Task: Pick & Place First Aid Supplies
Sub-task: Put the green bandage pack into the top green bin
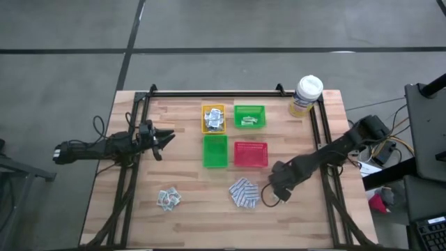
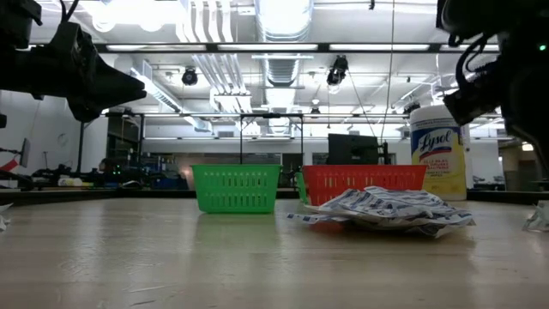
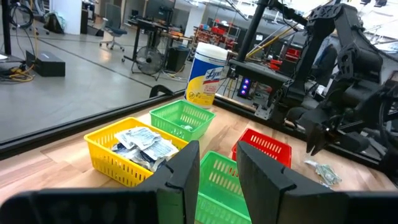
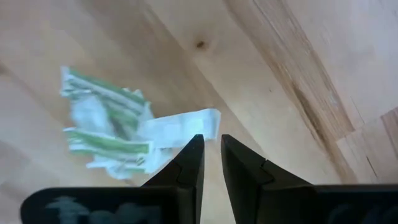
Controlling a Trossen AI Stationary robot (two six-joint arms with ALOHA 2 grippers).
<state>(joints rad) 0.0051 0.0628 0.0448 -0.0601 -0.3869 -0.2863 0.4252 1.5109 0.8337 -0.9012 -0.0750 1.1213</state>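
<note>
1. Overhead, the wooden table point(image 1: 188, 216) carried four small trays near its middle: a yellow tray point(image 1: 214, 118) and a green tray point(image 1: 249, 116) in the far row, a second green tray point(image 1: 215, 151) and a red tray point(image 1: 251, 154) in the near row.
2. The yellow tray held white-grey sachets point(image 3: 144, 144), and the far green tray held a few pale packets point(image 1: 249, 121).
3. A yellow canister with white lid point(image 1: 306, 95) stood at the far right corner of the table.
4. A pile of blue-and-white patterned pads point(image 1: 244, 193) lay on the bare wood just in front of the red tray; in the low view the same pile sat before that tray.
5. A small heap of pale green strips point(image 1: 168, 199) lay well apart from it, toward the near left.
6. The right gripper point(image 1: 269, 196) hung just beside the pad pile, on its right. Its fingers stood narrowly apart with a slim gap between them. In its wrist view the tips point(image 4: 193, 149) met the edge of a white strip lying on the wood; a firm hold could not be told.
7. The left gripper point(image 1: 167, 139) waited above the table's left side, left of the trays, fingers point(image 3: 183, 174) partly apart and holding nothing.
</note>
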